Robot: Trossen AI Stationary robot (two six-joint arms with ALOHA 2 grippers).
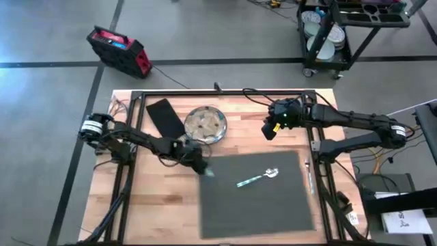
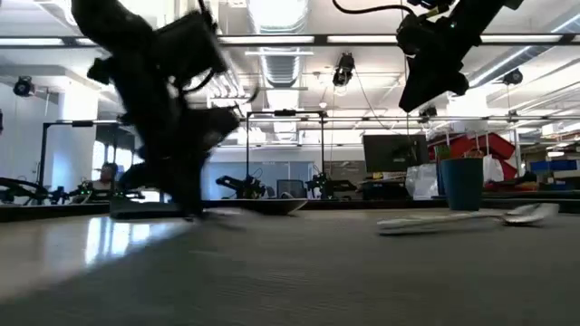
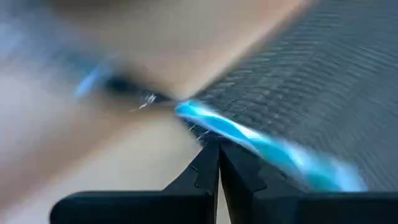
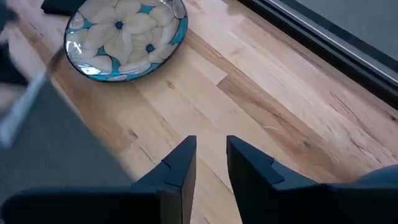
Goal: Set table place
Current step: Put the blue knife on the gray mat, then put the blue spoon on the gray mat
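The left gripper's fingers (image 3: 208, 168), pinched shut on a blue-handled utensil (image 3: 261, 144) at the placemat's (image 1: 273, 205) far-left corner on the counter (image 1: 150, 198), could snag and drag that corner, while the right gripper (image 1: 271, 128) waits slightly parted above the counter.

The robot has 2 dark, nearly black arms made of slim tube links and thicker round joints. The left arm (image 1: 130, 139) has a pale grey ring at its base joint. The right arm (image 1: 355, 123) shows a small yellow tag near its wrist. Each gripper has 2 flat, angular black fingers (image 4: 177, 171). Thin cables run at both bases.
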